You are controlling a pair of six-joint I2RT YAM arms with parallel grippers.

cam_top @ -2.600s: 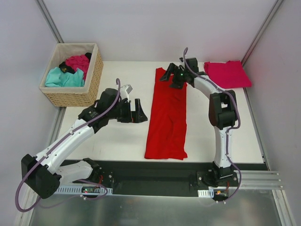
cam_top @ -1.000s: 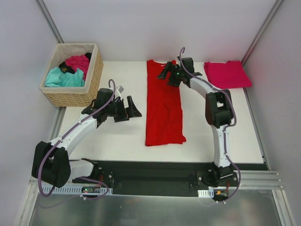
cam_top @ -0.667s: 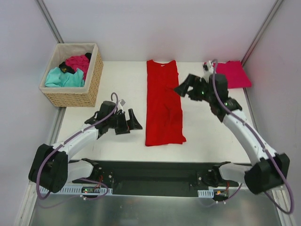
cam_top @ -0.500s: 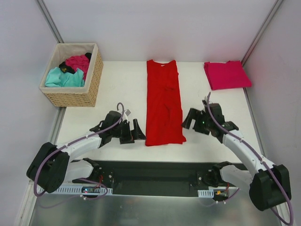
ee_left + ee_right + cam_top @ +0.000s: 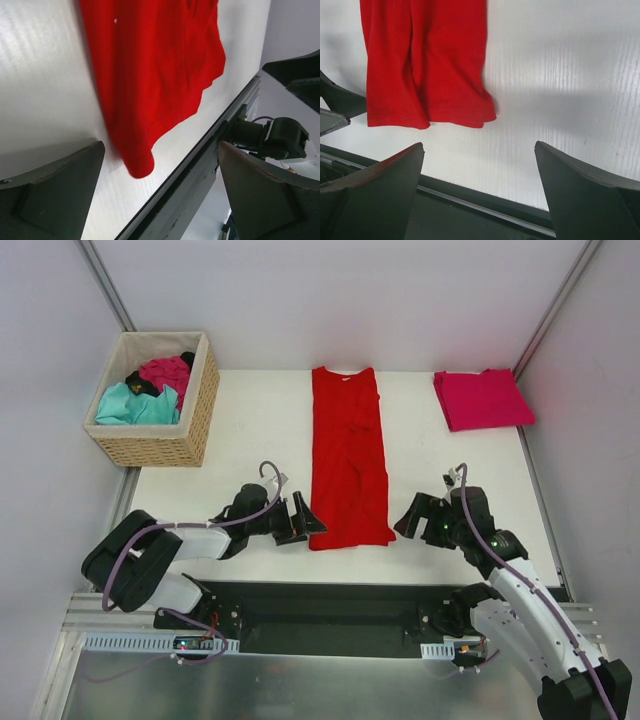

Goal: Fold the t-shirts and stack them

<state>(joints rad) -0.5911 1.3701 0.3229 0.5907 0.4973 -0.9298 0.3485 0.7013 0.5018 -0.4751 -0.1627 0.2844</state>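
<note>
While both arms lie low along the near edge of the white table, their grippers flank the hem of a bright red cloth t-shirt. The left gripper has its dark fingers spread wide and holds nothing. It sits just beside the shirt's near left corner, its tips pointing toward the cloth. In the left wrist view that corner of the shirt lies between the gaping fingers of the gripper, a little ahead of them and slightly curled; I cannot tell whether anything touches it. The right gripper is likewise wide open and empty, near the shirt's near right corner but apart from it. The right wrist view shows bare table between the gripper and the hem of the shirt.

The red shirt is folded into a long narrow strip and lies flat at mid-table. It runs from the hem near the front edge to its collar at the far edge, with a few wrinkles along the middle.

Farther back, a pinkish crimson t-shirt rests as a folded square at the far right corner of the table. At the far left corner stands a tan woven wicker basket. It holds a crumpled teal shirt, a magenta one and a bit of black cloth between them.
</note>
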